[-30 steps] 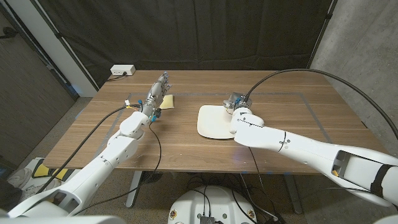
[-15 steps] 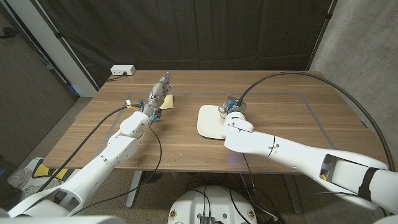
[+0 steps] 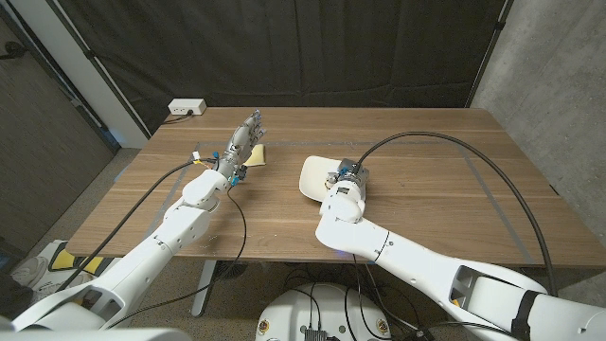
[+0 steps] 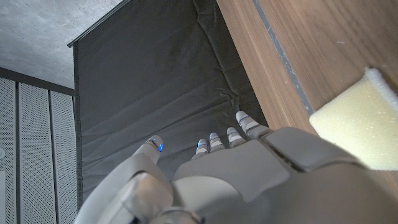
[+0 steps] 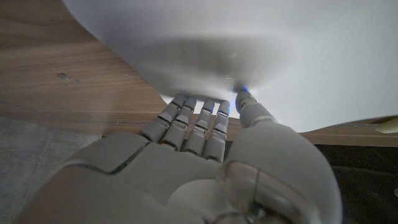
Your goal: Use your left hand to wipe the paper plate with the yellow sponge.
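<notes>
Two arms reach over the wooden table. The left hand is stretched out toward the far left part of the table, its fingers straight and apart, holding nothing — the yellow sponge lies on the wood just beside it, on the side toward the plate. In the left wrist view the sponge shows close by the little-finger edge of the hand; I cannot tell whether they touch. The white paper plate sits near the table's middle, well apart from the sponge. The right hand is at the plate's right edge; in the right wrist view its fingers run under the plate's rim with the thumb against the rim — a grip on the plate.
</notes>
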Available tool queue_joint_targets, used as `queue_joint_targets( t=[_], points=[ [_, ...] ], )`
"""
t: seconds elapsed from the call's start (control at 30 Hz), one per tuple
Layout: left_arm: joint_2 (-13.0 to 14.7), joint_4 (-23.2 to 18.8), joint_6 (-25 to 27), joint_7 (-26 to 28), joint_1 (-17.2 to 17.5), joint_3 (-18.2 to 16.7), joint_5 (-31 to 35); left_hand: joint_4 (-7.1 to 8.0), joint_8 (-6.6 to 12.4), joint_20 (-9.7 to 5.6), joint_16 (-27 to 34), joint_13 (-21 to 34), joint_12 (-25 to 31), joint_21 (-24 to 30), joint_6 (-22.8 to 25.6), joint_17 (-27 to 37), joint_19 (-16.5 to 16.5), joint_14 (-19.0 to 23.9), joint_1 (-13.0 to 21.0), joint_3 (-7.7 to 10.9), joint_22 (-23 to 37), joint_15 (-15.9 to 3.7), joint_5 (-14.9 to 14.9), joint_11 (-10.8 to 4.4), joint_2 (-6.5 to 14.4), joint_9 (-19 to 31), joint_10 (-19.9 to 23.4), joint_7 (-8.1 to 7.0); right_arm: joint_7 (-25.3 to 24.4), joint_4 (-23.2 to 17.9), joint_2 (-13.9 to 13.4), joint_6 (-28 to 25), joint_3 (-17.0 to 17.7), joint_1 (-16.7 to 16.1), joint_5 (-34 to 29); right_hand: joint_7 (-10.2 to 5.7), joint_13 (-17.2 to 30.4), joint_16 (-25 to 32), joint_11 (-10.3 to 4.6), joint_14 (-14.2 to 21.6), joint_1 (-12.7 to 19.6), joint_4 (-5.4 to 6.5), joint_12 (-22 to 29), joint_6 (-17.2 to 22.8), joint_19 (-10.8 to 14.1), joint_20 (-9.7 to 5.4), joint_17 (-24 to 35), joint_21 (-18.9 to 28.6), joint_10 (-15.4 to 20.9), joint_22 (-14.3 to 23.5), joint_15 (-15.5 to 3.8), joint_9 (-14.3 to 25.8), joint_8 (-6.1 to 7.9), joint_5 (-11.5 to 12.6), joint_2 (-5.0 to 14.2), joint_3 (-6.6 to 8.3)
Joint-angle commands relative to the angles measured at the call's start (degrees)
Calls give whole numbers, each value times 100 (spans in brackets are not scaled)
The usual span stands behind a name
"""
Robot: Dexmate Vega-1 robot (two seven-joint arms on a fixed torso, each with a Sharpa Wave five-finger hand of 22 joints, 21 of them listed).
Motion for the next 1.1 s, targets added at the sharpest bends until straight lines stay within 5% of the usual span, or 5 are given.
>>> queue_joint_targets(
  t=[0.03,0.63,0.87,1.0,1.1],
  points=[
    [-40,73,1,-60,-89,40,-3,8,-10,-58,-13,21,-10,-13,28,28,33,-4,-23,-20,14,-33,-4,-1,-35,11,11,-1,3411,479,258,-64,280,-240,-4775,23,29,8,47,-51,-134,71,-22,51,-112,-229,40,10,-11,153,-699,21,-2,-9,-30,-141],
    [-96,208,38,211,-254,114,290,-74,2,-85,3,20,5,-4,127,10,116,84,71,-24,10,-56,-8,-29,-87,7,97,-37,3560,611,187,-64,272,-159,-5190,-21,28,38,-37,-31,-106,30,8,211,-127,-282,10,40,151,138,-788,22,24,-18,-43,-299],
    [-158,288,-36,114,-276,95,180,-88,-5,-71,0,20,7,-7,128,9,122,93,94,-18,10,-48,-12,-22,-84,6,114,-18,3770,570,83,-64,164,-81,-5237,-9,30,28,12,9,-128,-41,1,166,-70,-267,-33,81,180,127,-757,22,-9,-26,-308,-475],
    [-226,459,-93,60,-319,74,102,-93,-7,-69,-2,20,12,-9,135,8,126,99,104,-17,9,-51,-16,-11,-83,6,137,-16,4024,495,-41,-64,58,37,-5351,5,32,33,42,32,-219,-11,0,165,-47,-255,-34,100,206,119,-744,22,-15,-14,-433,-595],
    [-255,539,-117,9,-342,64,50,-95,-9,-70,-3,20,12,-10,137,8,129,101,109,-17,9,-52,-18,-17,-82,6,143,-17,3969,372,-135,14,29,65,-5294,19,36,53,52,57,-428,127,-1,178,-44,-237,-4,113,231,114,-737,23,-16,1,-426,-706]
  ],
)
